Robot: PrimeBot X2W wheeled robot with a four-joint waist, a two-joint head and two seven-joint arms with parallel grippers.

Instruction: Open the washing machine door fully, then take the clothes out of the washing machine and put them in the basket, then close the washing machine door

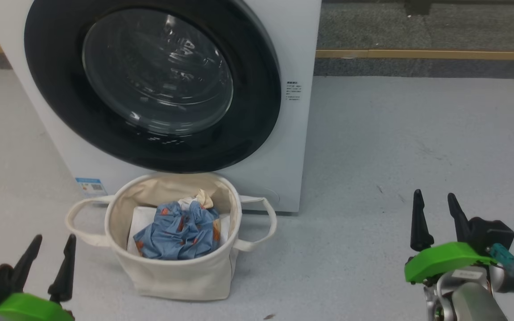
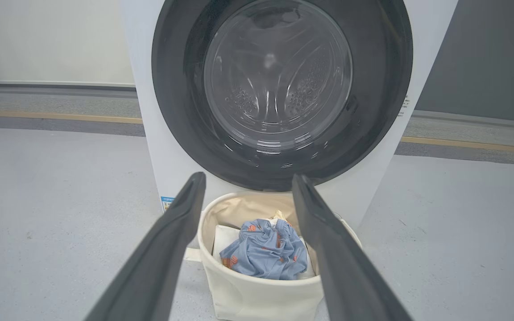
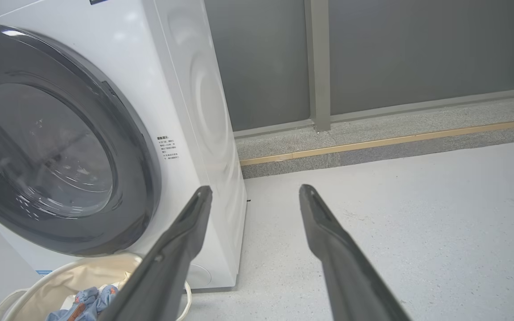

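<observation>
The washing machine (image 1: 292,133) stands ahead, white and boxy. Its round black-rimmed door (image 1: 152,84) lies shut flat against the front; through the glass (image 2: 277,73) the steel drum shows. On the floor right before it sits the cream canvas basket (image 1: 172,272) with two loop handles. Inside lie the clothes (image 1: 181,232), blue fabric with orange motifs and a cream piece on top, also the clothes (image 2: 263,254). My left gripper (image 1: 51,249) is open at the lower left, short of the basket. My right gripper (image 1: 435,207) is open at the lower right, well clear of the machine.
Grey floor (image 1: 417,147) spreads to the right of the machine. A raised kerb with a wooden strip (image 1: 426,54) runs along the back, with a grey wall (image 3: 395,49) behind it. A flat white sheet (image 1: 138,220) lines the basket under the clothes.
</observation>
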